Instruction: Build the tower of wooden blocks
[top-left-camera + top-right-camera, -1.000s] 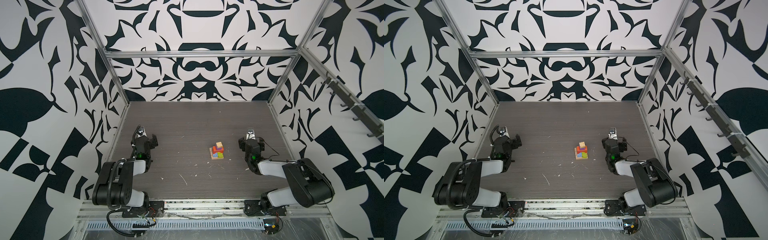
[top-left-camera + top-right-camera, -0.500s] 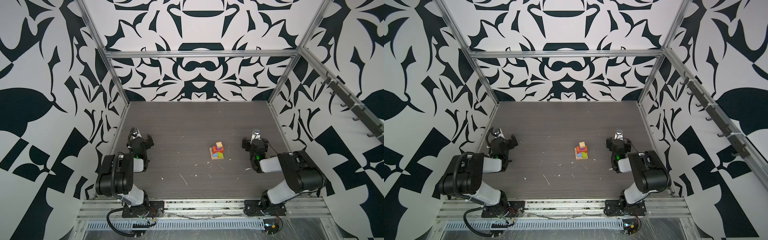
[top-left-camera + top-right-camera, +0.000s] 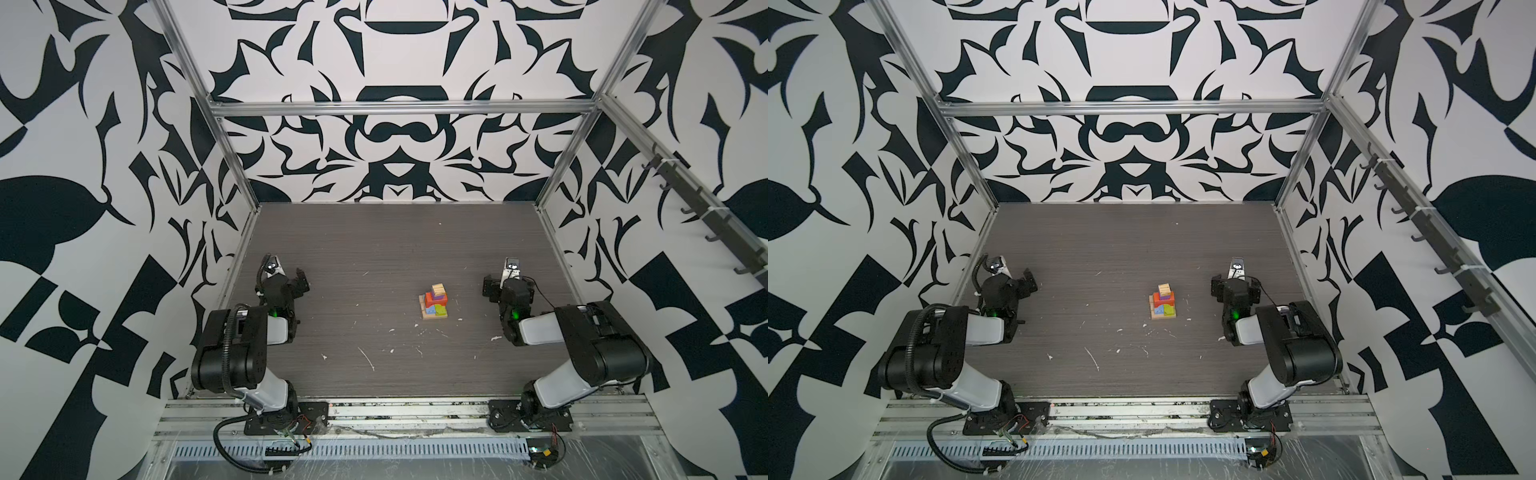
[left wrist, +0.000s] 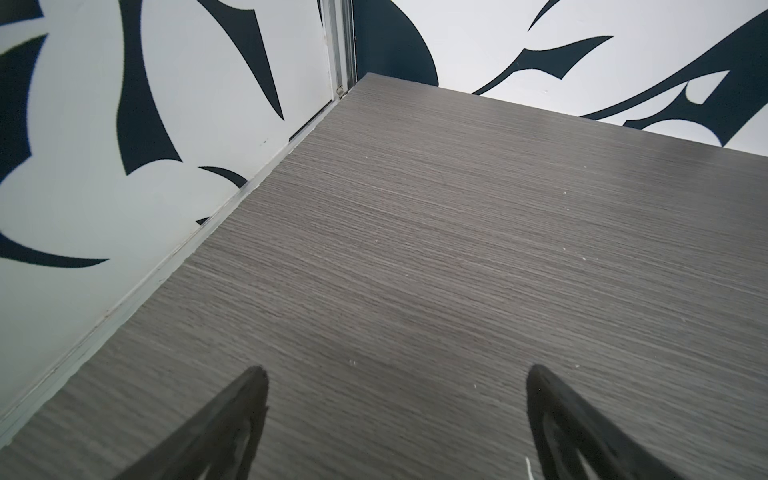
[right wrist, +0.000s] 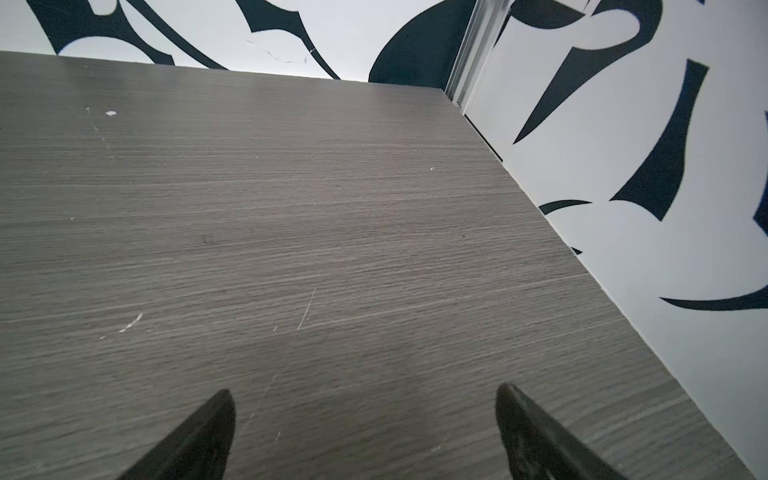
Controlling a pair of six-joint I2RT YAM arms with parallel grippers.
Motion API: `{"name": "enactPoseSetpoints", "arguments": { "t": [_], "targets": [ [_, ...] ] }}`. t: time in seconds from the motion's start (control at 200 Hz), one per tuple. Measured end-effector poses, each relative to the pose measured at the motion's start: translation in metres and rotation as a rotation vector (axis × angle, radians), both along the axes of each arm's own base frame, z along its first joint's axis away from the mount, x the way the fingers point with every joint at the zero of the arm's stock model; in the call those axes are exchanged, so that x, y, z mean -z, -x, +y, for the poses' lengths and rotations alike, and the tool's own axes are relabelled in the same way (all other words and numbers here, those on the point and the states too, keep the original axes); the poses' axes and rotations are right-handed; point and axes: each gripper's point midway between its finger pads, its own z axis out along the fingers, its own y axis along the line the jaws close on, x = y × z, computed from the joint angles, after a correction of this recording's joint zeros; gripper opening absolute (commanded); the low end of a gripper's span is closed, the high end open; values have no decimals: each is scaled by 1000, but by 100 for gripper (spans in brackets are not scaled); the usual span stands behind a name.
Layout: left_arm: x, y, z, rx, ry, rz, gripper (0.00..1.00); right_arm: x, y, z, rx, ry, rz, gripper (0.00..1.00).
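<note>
Left pincer (image 4: 397, 370) and right pincer (image 5: 365, 390), jaws wide, empty, arms folded low beside left and right edges of the grey surface (image 3: 374, 249); wood block tower (image 3: 435, 301) upright between them, right of centre; black-and-white patterned walls (image 3: 399, 158).

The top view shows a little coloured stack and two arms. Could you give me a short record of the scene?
tower: small stack of coloured wooden blocks, standing mid-table
top piece: plain tan wooden cube
table: grey wood-grain surface, with white flecks
left gripper: open, empty, apart from the tower
right gripper: open, empty, apart from the tower
loose blocks: none seen
</note>
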Motion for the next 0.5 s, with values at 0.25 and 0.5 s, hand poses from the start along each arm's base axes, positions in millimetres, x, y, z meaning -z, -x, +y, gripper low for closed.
{"name": "enactPoseSetpoints", "arguments": {
  "t": [0.25, 0.5],
  "targets": [
    [0, 0, 0, 1, 0, 0, 99, 0, 0, 1, -3, -1, 0, 100],
    [0, 0, 0, 1, 0, 0, 100, 0, -2, 6, -33, -14, 1, 100]
  ]
}}
